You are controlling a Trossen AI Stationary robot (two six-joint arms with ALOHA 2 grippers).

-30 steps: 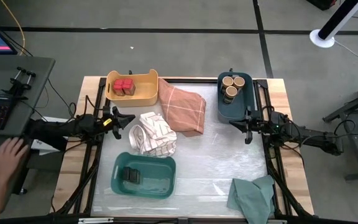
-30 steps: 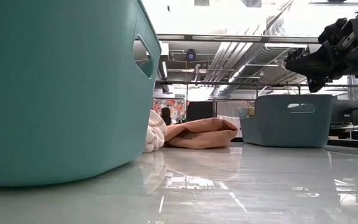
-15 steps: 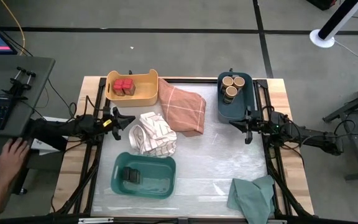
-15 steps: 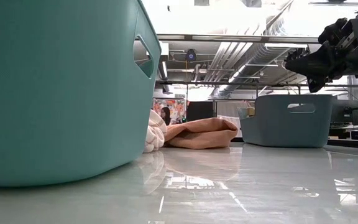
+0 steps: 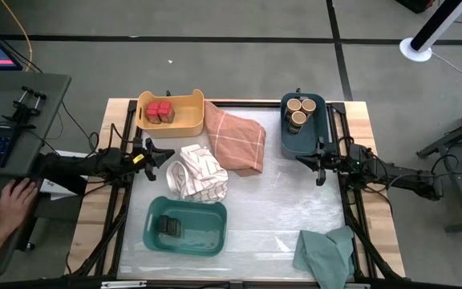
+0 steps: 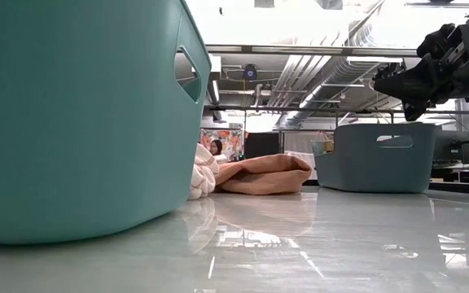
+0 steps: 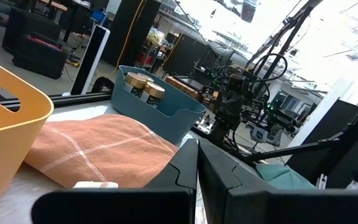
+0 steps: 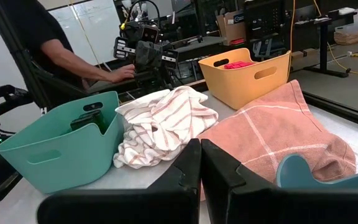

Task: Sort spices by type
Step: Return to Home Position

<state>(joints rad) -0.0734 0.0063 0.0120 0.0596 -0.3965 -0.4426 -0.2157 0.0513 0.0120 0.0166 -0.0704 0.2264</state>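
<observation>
Left gripper (image 5: pixel 167 154), fingers pressed together and empty, hangs just left of the striped cloth (image 5: pixel 200 172). The right gripper (image 5: pixel 301 158), also closed and empty, is well to the cloth's right. Behind the cloth, the yellow bin (image 5: pixel 186 114) holds red-topped boxes (image 5: pixel 160 111). Behind and right of it, the blue bin (image 5: pixel 299 139) holds tan-lidded jars (image 5: pixel 299 111). In front of it, the teal bin (image 5: pixel 204 229) holds black blocks (image 5: pixel 171 227).

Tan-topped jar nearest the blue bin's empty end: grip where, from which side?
Probably just below its lid, from straight above: the jar stands upright, two other jars crowd its far side, and the walls of the blue bin block a level approach.
</observation>
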